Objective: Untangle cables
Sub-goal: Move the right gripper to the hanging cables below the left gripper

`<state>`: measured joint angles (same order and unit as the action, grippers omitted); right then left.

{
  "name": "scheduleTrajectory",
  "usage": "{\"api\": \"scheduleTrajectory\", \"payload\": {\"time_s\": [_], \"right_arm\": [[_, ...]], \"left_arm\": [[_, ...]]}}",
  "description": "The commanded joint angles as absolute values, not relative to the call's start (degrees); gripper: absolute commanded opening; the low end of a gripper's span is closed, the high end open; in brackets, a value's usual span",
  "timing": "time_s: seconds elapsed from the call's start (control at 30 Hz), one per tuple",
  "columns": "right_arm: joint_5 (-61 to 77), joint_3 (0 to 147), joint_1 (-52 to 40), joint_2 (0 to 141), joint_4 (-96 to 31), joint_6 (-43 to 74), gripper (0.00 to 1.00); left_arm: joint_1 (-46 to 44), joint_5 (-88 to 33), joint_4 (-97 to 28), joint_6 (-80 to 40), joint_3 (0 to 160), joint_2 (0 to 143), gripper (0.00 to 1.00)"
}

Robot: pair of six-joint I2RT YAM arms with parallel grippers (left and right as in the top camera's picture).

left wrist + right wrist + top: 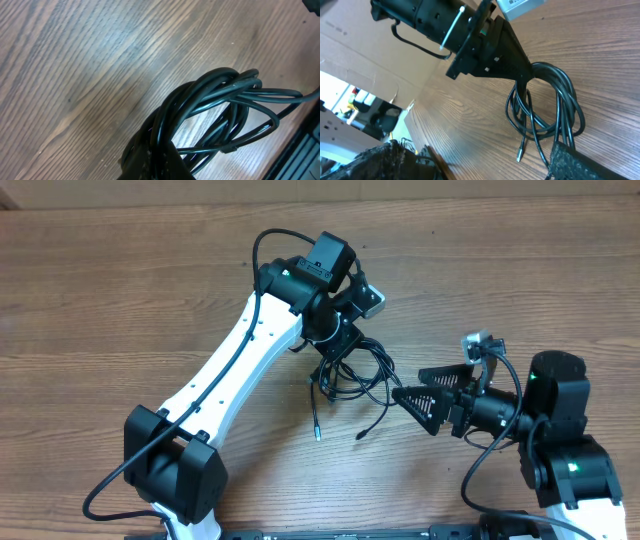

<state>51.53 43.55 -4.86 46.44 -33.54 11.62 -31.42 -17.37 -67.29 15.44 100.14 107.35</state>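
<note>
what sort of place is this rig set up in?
Probably a lab or workshop bench: a wood-grain table, cardboard sheeting standing as a backdrop, and cluttered equipment in a brighter room beyond it.

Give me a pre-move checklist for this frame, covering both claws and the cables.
1. Left claw shut on the cables: ok.
2. Right claw open: ok.
3. Right claw free of the cables: cannot tell. In the right wrist view a strand runs right up to one of its fingers.
4. Loose plug ends in sight: ok. Two hang in the air, below the bundle.
5. Cables separated: not ok. The loops hang bunched together from the left claw.
</note>
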Motion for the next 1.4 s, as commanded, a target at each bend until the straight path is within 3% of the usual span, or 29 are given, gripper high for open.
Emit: {"api": "scheduleTrajectory", "payload": {"time_s": [0.0,0.27,0.57,0.77,0.9,1.37], "right_arm": [[52.82,45.08,-4.82,48.29,-33.54,5.74,0.89],[49.60,45.08,-4.82,54.78,-33.50,-6.11,0.80],[46.13,45.08,-4.82,60.69,-28.91,-7.77,0.73],[46.04,45.08,-4.82,60.88,-27.92,-12.53,0.53],[45.54,45.08,-4.82,60.88,-27.92,-12.53,0.47],[43.31,45.06,-4.82,60.90,-28.75,-12.53,0.34]], "left_arm": [[-31.20,-21.06,-67.11,18.20,101.95,105.30,0.04],[-31.20,-23.38,-67.94,21.37,101.95,105.30,0.04],[-31.20,-25.58,-69.91,23.35,101.95,105.30,0.04],[-31.20,-29.82,-68.97,23.40,101.95,105.30,0.04],[-31.20,-32.03,-67.79,23.20,101.95,105.30,0.04],[-31.20,-34.57,-63.79,16.40,101.95,105.30,0.04]]}}
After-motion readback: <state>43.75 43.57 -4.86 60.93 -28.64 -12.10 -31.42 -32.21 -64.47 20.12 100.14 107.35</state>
